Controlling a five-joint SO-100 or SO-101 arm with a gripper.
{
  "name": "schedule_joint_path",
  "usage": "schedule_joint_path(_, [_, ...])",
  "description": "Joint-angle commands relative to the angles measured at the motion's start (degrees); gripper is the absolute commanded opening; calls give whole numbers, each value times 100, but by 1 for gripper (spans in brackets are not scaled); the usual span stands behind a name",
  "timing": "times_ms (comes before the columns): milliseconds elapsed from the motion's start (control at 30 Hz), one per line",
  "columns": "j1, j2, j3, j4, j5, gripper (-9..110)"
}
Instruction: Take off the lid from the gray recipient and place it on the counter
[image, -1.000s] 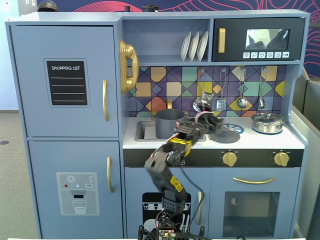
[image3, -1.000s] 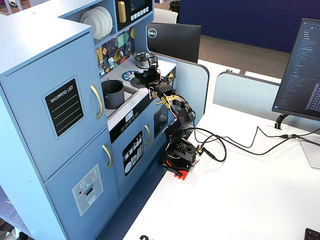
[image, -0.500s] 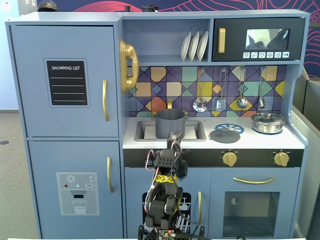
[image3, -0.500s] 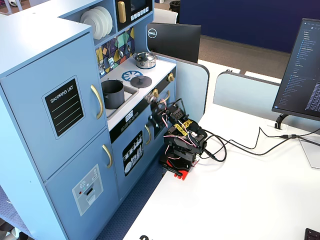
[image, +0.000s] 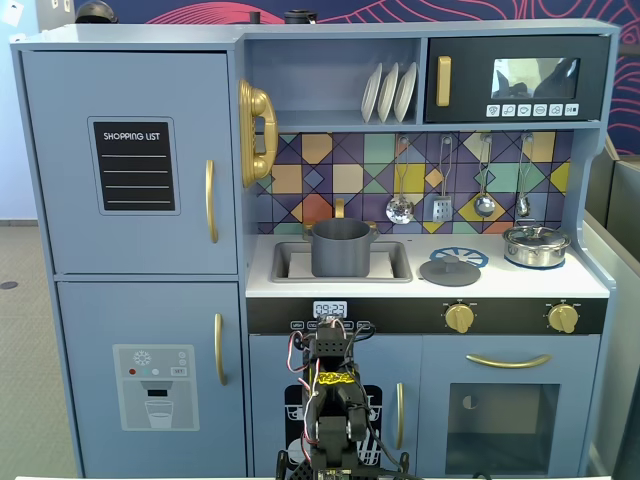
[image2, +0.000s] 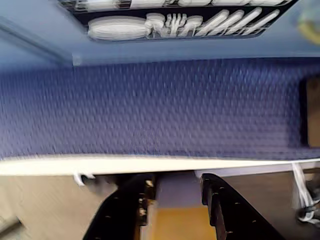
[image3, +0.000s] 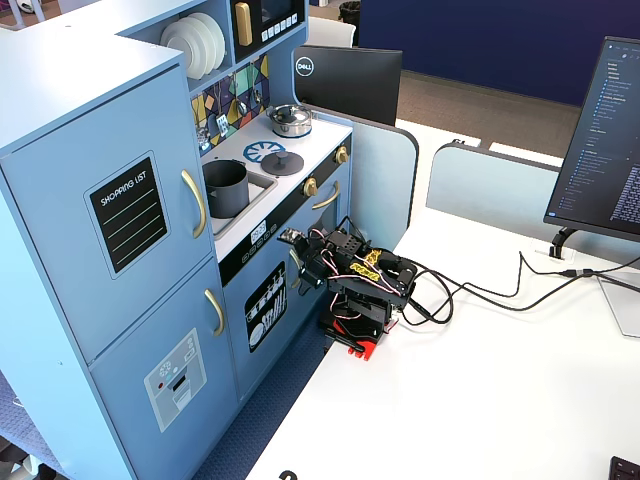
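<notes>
The gray recipient (image: 340, 248) stands uncovered in the sink recess of the white counter (image: 520, 282); it also shows in a fixed view (image3: 226, 187). The dark gray lid (image: 450, 270) lies flat on the counter to the pot's right, by the blue burner print, and shows too in a fixed view (image3: 287, 165). My gripper (image3: 300, 262) is low, folded in front of the lower cabinet doors, far below the counter. In the wrist view the gripper (image2: 177, 181) is open and empty, its black fingers (image2: 132, 207) apart, facing the blue floor and the dishwasher door.
The shiny silver pot (image: 536, 245) with its glass lid stands at the counter's right end. Utensils (image: 400, 210) hang on the backsplash above. The arm's base (image3: 352, 335) sits on the white desk edge, with cables (image3: 470, 290) trailing right toward a monitor (image3: 600, 140).
</notes>
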Motion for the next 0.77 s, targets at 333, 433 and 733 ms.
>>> schedule_joint_path(333, [62, 0, 114, 940, 308, 7])
schedule_joint_path(433, [62, 0, 114, 940, 308, 7])
schedule_joint_path(733, [70, 0, 114, 940, 308, 8])
